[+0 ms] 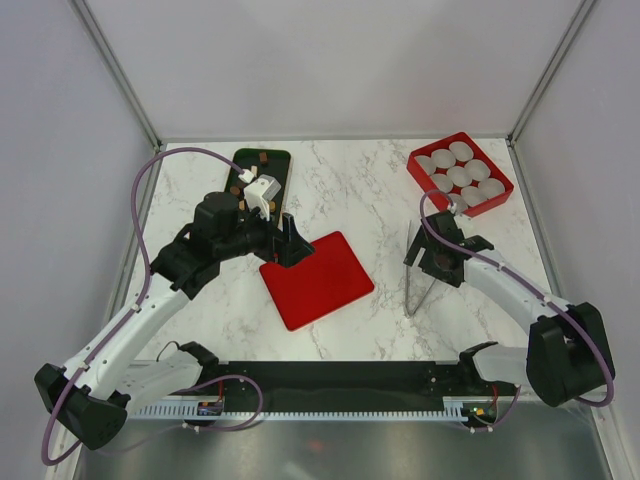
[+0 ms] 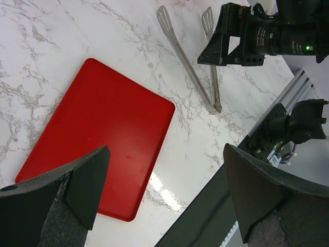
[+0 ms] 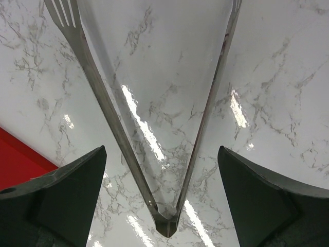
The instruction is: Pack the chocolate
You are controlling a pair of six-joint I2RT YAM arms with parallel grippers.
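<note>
The chocolate [image 1: 262, 155] shows as a few tiny brown pieces on a black tray [image 1: 275, 165] at the back left, partly hidden by my left wrist. My left gripper [image 1: 292, 250] is open and empty, over the back left edge of a flat red lid [image 1: 318, 278]; its wrist view shows the gripper [image 2: 167, 190] above the lid [image 2: 97, 134]. My right gripper [image 1: 425, 257] is open and empty above the metal tongs [image 1: 414, 290], which lie flat on the table; in its wrist view the gripper [image 3: 162, 198] straddles the hinge end of the tongs [image 3: 167, 226].
A red box [image 1: 498, 195] with several white pleated paper cups [image 1: 459, 176] stands at the back right. The tongs [image 2: 190, 72] and right gripper [image 2: 241, 36] show in the left wrist view. The lid corner [image 3: 15, 162] shows in the right wrist view. A black rail [image 1: 340, 385] runs along the near edge.
</note>
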